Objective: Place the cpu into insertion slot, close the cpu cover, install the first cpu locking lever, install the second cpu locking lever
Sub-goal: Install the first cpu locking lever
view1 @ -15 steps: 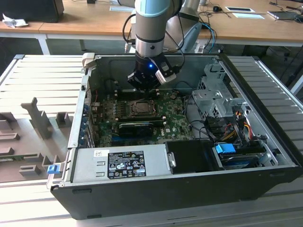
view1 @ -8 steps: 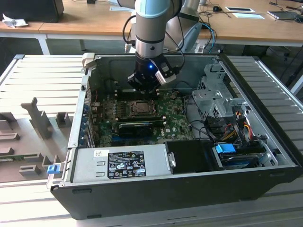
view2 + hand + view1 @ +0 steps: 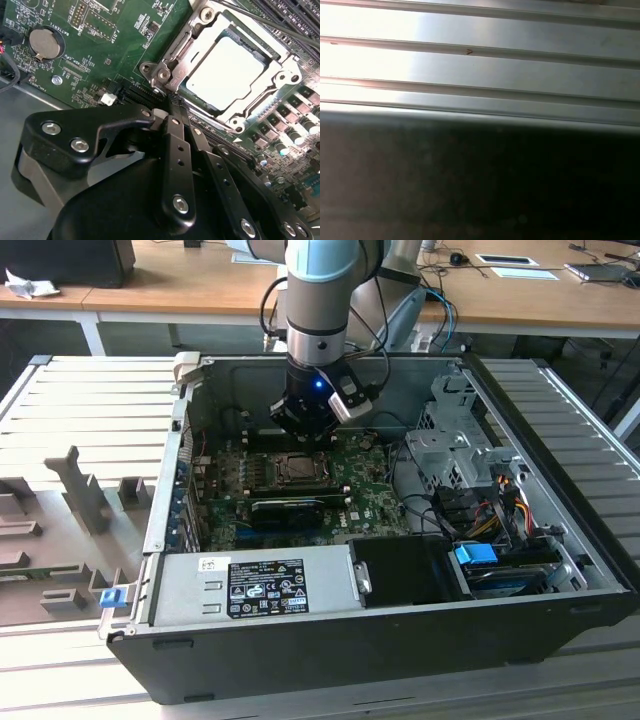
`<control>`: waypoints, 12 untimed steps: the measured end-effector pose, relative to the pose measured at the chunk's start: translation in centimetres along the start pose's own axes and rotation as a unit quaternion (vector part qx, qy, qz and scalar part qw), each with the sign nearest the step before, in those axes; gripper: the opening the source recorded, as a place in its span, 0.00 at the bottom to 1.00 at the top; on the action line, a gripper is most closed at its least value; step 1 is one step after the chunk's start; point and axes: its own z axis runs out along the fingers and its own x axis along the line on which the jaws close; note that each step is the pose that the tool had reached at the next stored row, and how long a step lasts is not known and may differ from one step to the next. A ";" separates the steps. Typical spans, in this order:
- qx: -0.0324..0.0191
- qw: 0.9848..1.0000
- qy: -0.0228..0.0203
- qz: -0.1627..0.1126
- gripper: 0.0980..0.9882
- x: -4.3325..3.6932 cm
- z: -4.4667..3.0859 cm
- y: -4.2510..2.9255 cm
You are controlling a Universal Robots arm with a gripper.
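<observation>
While the fixture blocks (image 3: 85, 502) sit idle on the ribbed table (image 3: 60, 400) at the exterior view's left, the arm (image 3: 318, 300) reaches down into the open case (image 3: 560, 490). Its gripper (image 3: 172, 100) hangs at the socket's edge, fingers (image 3: 176, 150) pressed together, holding nothing. Just beyond them the cpu (image 3: 227, 72) lies in the slot (image 3: 197, 106), the cover (image 3: 280, 80) down over it.

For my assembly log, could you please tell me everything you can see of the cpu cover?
The cpu cover is a thin silvery metal frame with a square opening, lying closed and flat over the insertion slot. The pale cpu shows through its opening. The pincer sits at its corner edge.
</observation>
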 end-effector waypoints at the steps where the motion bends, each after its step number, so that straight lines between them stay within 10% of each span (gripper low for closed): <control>1: 0.000 1.000 0.000 0.000 0.01 0.00 0.00 0.00; 4: -0.002 1.000 0.000 0.000 0.01 -0.01 -0.03 0.01; 7: -0.002 1.000 0.000 0.000 0.01 -0.04 -1.71 0.09; 12: -0.001 1.000 0.000 0.000 0.01 -0.02 -1.71 -0.16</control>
